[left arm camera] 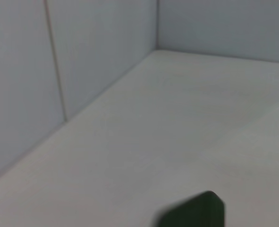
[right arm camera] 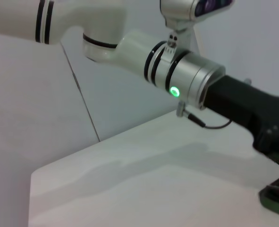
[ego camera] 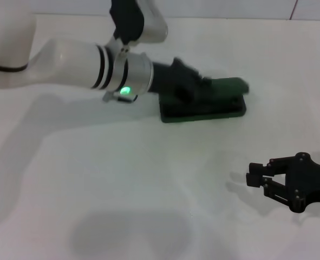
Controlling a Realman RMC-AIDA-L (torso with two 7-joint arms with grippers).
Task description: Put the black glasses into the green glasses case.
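The green glasses case [ego camera: 203, 112] lies on the white table right of centre, its lid [ego camera: 227, 85] tilted up over the base. My left gripper [ego camera: 188, 82] reaches in from the left and is on the case, at the lid's left end. A dark green corner of the case [left arm camera: 196, 212] shows in the left wrist view, and another edge of it [right arm camera: 276, 199] in the right wrist view. The black glasses are not visible in any view. My right gripper [ego camera: 252, 176] rests low at the front right, nearly closed and empty, well apart from the case.
The white table [ego camera: 122, 179] stretches in front of and left of the case. A pale tiled wall [left arm camera: 59, 71] stands behind the table. My left arm [right arm camera: 186, 75] spans the space above the table's far left.
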